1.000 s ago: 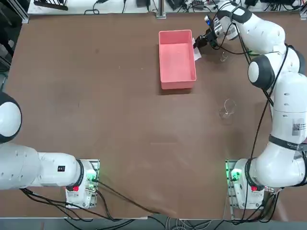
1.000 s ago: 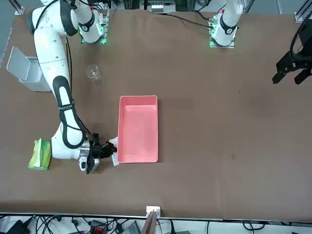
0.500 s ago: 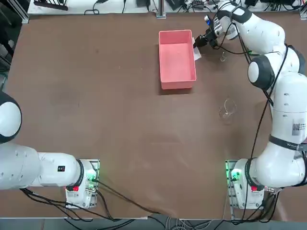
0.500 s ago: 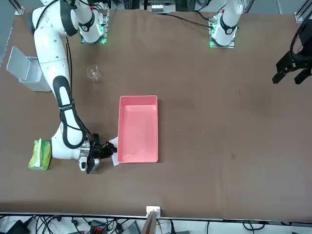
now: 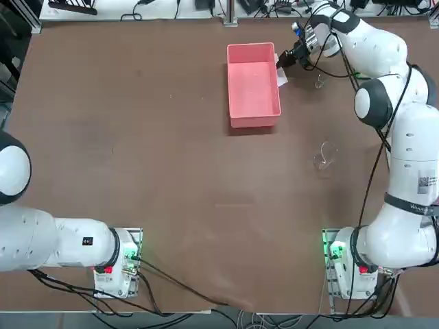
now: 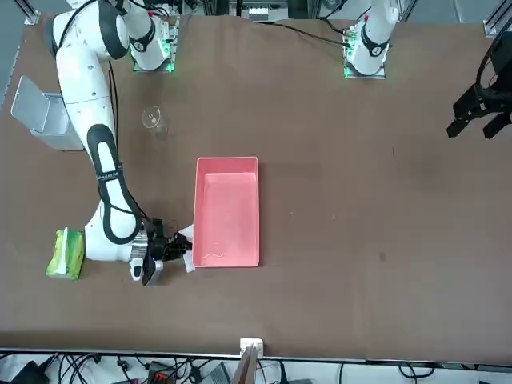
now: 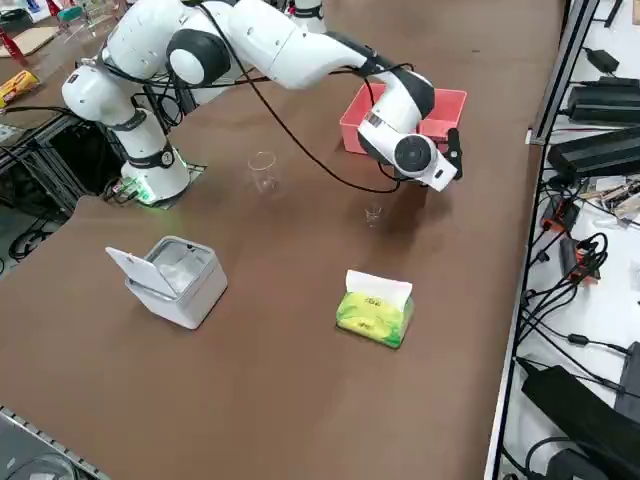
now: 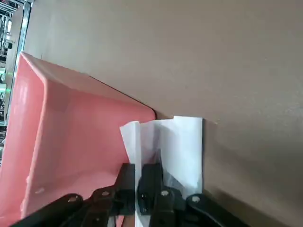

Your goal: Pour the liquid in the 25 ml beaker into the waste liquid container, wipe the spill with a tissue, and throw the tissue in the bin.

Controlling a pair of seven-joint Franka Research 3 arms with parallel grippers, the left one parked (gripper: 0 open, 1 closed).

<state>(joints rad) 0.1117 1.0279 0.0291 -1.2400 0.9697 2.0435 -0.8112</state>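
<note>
Taken left to right across the top view, the brown table [image 5: 137,137] is bare over its left half. Next comes the pink tray [image 5: 253,83], lying lengthwise toward twelve o'clock near the far edge. Touching the tray's right wall, at about one o'clock from its middle, is the tissue [image 5: 280,72], a folded white sheet pinched by the right gripper [image 5: 287,62]. The wrist view shows the two black fingers [image 8: 150,182] drawn nearly together on the tissue [image 8: 175,146], with the paper standing up between them and spreading against the tray's outer wall [image 8: 90,137] just above the tabletop. At about three o'clock from the gripper, just beside it, the 25 ml beaker [image 5: 319,82] stands upright on the table, apart from the fingers. Farther toward six o'clock, well apart from the small one, stands the larger beaker [image 5: 325,156]. In the side view the green tissue pack [image 7: 374,310] sits near the small beaker [image 7: 373,214], a white sheet sticking out of its top, and the grey bin [image 7: 176,279] stands open with its lid tipped back, well apart from the tray. In the front view the gripper [image 6: 170,248] is low at the tray's near corner, the pack [image 6: 66,253] just left of the arm's wrist.
</note>
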